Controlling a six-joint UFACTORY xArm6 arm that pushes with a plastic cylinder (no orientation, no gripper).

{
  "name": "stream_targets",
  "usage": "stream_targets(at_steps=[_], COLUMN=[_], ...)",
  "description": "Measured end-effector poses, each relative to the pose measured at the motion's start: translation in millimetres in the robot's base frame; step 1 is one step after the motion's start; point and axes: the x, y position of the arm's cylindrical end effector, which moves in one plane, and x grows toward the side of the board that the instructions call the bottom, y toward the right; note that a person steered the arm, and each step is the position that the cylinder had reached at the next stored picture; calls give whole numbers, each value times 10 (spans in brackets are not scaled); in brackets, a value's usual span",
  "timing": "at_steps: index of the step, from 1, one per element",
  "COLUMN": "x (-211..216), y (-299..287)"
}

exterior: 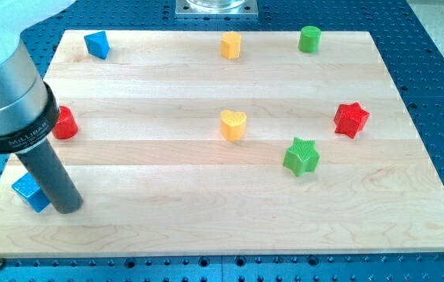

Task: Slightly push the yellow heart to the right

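The yellow heart [233,124] lies near the middle of the wooden board [206,219]. My tip [66,209] rests on the board at the view's lower left, far to the left of the heart and below it. The tip stands right beside a blue cube [30,192], touching or nearly touching its right side. The rod's wide grey body hides part of the board's left edge.
A red block [65,123] sits at the left, partly behind the rod's body. A blue block [96,44], a yellow block [231,45] and a green cylinder [309,38] line the top. A red star [351,119] and a green star [301,156] lie at the right.
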Motion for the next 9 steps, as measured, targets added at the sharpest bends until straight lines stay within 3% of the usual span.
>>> stream_targets(at_steps=[2,3,5,7,9], x=[-6,-349,-1482,-1776,-1663], y=[53,520,887,1466,1948])
